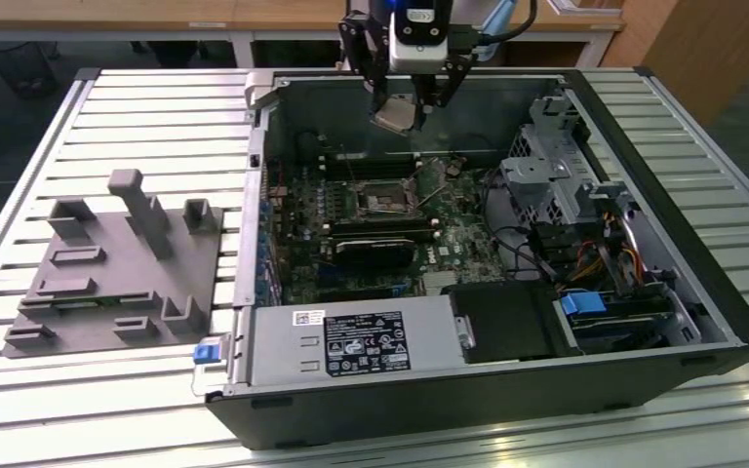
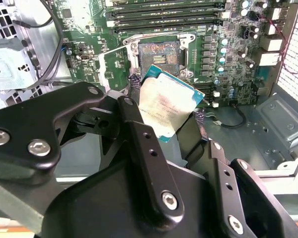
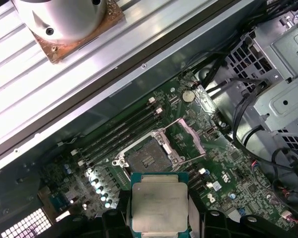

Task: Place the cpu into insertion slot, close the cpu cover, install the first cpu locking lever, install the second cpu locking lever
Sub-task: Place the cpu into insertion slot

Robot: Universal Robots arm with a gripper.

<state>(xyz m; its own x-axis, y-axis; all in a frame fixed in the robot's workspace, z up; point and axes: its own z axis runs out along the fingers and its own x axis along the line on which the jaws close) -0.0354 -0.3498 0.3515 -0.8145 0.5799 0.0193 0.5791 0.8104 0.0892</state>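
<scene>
Cpu: clamped by its edges in the gripper, hanging above the insertion slot, apart from it.
Grey fixture: on the counter, well off toward the exterior view's left of the insertion slot.
Cpu cover: flipped open just beside the insertion slot.
Gripper: wide open, holding the cpu.

In the second wrist view the gripper links hide parts of the cpu edge; beyond the gripper, the insertion slot contacts are too small to tell.
</scene>
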